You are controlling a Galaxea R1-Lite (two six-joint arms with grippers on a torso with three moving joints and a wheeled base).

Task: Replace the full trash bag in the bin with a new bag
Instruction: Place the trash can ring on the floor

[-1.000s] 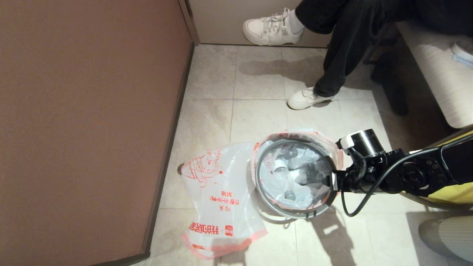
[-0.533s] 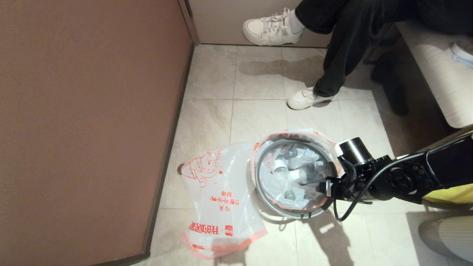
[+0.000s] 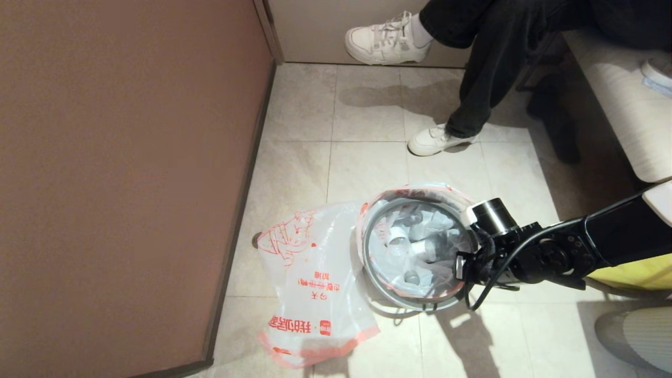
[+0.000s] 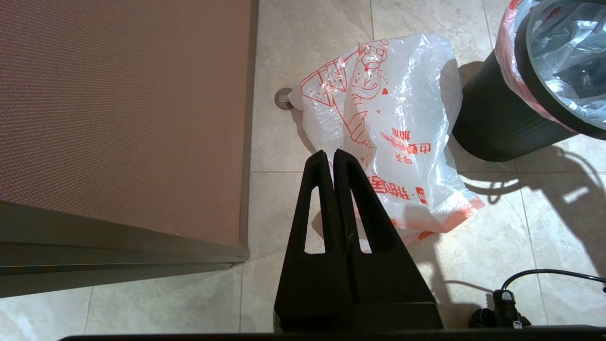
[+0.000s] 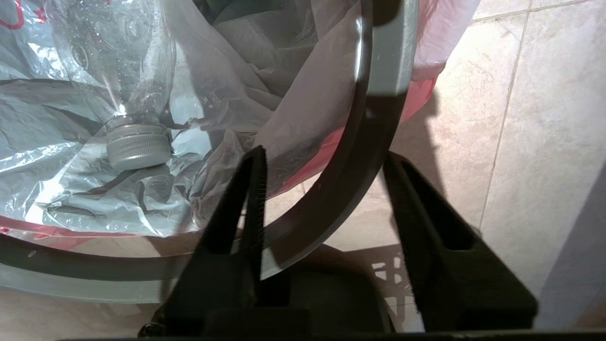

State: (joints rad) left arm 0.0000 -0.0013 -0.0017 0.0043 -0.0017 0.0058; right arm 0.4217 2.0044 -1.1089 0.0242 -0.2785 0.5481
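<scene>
The full trash bag [image 3: 417,251], translucent white plastic with a pink hem and clear plastic bottles showing through, sits inside the small round black plastic bin [image 4: 492,125] on the tiled floor [image 3: 362,110], its hem folded out over the bin's edge under the loose grey ring [image 3: 376,283]. The right gripper [image 5: 324,163] is at the near right side of that rim with its fingers spread, one inside the ring against the bag's plastic, the other outside it. Just left of the bin, the new bag [image 3: 310,283], limp white plastic printed with a red cartoon figure, lies flat on the tiles. The left gripper [image 4: 334,154] hangs above it, fingers pressed together, holding nothing.
</scene>
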